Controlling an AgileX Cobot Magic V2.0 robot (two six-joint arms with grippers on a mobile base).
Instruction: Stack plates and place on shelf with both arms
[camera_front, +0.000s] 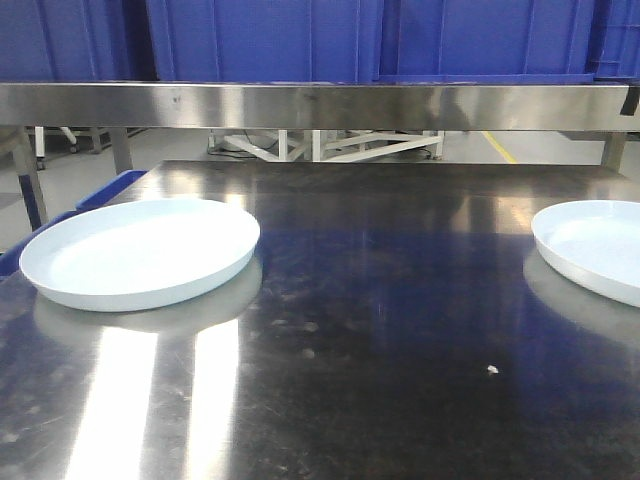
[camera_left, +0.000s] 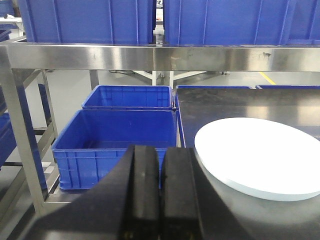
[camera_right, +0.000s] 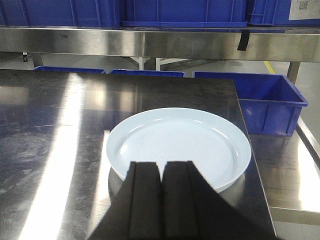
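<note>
Nothing of the task looks done yet. The left plate (camera_front: 140, 250) sits near the left edge of the worktop (camera_front: 380, 330), unstacked, and the left gripper (camera_left: 160, 152) is close to its left rim with its jaws together and empty. Well apart, at the right edge, the right plate (camera_right: 180, 142) lies alone, with the right gripper (camera_right: 161, 167) at its near rim, jaws likewise together on nothing. Both plates lie flat, hollow side up; being round, they have no long axis. Stacking, lifting and placing on the shelf (camera_front: 320, 105) behind, where blue crates (camera_front: 300, 40) stand, are all left to do.
</note>
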